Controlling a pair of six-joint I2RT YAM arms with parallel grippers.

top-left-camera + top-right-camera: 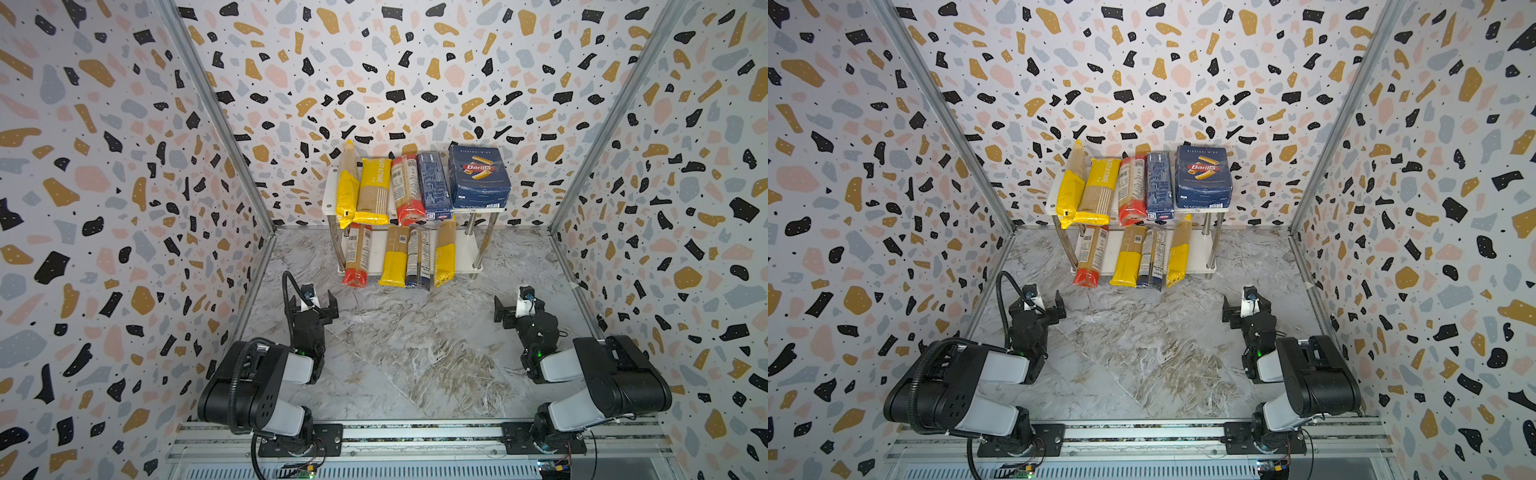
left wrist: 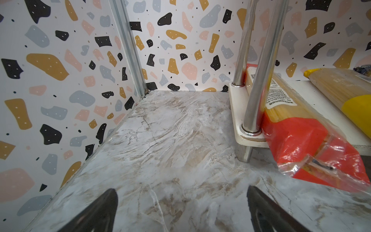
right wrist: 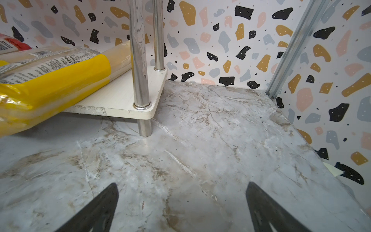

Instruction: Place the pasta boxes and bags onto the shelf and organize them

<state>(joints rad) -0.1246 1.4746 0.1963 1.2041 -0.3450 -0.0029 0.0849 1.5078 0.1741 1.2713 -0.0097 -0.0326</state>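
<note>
Overhanging the lower shelf (image 1: 463, 249) edge — four bags (image 1: 395, 257); floor (image 1: 415, 332) in front open.

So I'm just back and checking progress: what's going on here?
Neither arm is handling anything. The left gripper and right gripper hang open and empty over the table, short of the shelf. Its top board carries the wide blue box, the narrow blue box and three bags. The bottom board carries four more bags, their ends poking past the front edge. The stocking looks done.

Marble tabletop (image 1: 395, 353), two-tier shelf (image 1: 465, 253), pasta boxes (image 1: 478, 176) on top, bags (image 1: 374, 189) on both tiers
</note>
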